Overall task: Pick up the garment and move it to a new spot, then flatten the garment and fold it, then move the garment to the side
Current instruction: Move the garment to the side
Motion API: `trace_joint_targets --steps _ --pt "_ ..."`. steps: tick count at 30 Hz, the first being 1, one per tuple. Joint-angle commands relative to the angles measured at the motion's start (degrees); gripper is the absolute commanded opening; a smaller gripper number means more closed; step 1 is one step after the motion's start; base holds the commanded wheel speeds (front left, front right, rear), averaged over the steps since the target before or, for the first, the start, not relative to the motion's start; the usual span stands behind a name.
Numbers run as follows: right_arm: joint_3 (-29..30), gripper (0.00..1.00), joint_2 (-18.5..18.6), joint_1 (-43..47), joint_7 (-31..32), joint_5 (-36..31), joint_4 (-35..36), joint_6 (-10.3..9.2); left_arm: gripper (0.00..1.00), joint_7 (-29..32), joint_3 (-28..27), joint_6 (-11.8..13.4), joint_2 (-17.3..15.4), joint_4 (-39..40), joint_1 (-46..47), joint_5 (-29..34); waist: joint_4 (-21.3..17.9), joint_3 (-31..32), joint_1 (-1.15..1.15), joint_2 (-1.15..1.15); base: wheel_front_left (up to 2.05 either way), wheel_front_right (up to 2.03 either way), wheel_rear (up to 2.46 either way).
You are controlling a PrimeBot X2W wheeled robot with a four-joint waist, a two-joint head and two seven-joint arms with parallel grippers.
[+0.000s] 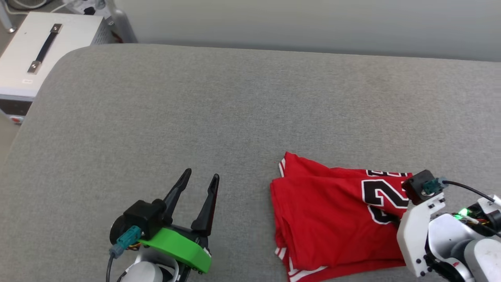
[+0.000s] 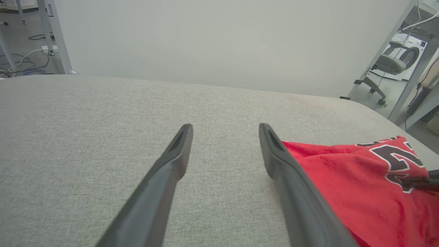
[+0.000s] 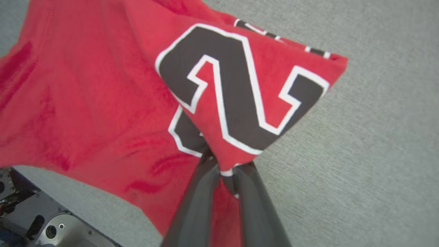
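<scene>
The right gripper (image 3: 228,167), nearly closed, pinches the garment (image 3: 85,96); the left gripper (image 1: 201,175) gapes wide, empty.

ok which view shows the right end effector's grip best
Right wrist view: the right end effector is shut on a garment fold by the black numeral. Head view: its wrist hides the pinch. Left wrist view: a blurred dark tip at the right edge.

Bright, even, diffuse light — soft shadows, right wrist view slightly blurred.
</scene>
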State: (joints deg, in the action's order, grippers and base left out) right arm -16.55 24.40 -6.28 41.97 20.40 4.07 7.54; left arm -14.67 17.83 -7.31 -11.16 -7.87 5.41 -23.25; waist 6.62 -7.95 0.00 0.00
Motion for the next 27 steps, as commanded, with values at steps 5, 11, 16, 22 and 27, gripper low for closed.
trace_joint_targets --steps 5,11,16,22,27 --pt "-2.5 0.00 9.5 -2.9 -1.1 1.5 2.4 -0.05 1.00 -0.3 2.6 -0.2 -0.2 0.9 0.2 0.1 -7.7 0.8 0.00 0.00 0.00 0.00 0.00" --pt "-5.7 0.00 19.9 -5.8 -2.4 4.1 2.7 -0.05 1.00 -0.3 6.8 -0.2 0.4 1.5 2.8 0.7 -13.4 -2.7 0.00 0.00 0.00 0.00 0.00" --pt "-8.0 0.00 27.6 -9.1 -5.3 4.6 0.2 -0.05 1.00 -0.3 9.5 -0.2 -0.3 1.6 6.7 1.2 -16.7 -7.6 0.00 0.00 0.00 0.00 0.00" --pt "-7.4 0.00 31.6 -14.8 -13.4 3.4 -7.9 -0.05 1.00 -0.3 10.5 -0.2 -2.9 3.3 12.9 3.0 -20.1 -15.6 0.00 0.00 0.00 0.00 0.00" --pt "-7.7 0.00 30.5 -20.7 -20.1 -0.1 -16.6 -0.05 1.00 -0.3 10.5 -0.2 -5.4 5.4 16.3 4.5 -22.2 -20.8 0.00 0.00 0.00 0.00 0.00"
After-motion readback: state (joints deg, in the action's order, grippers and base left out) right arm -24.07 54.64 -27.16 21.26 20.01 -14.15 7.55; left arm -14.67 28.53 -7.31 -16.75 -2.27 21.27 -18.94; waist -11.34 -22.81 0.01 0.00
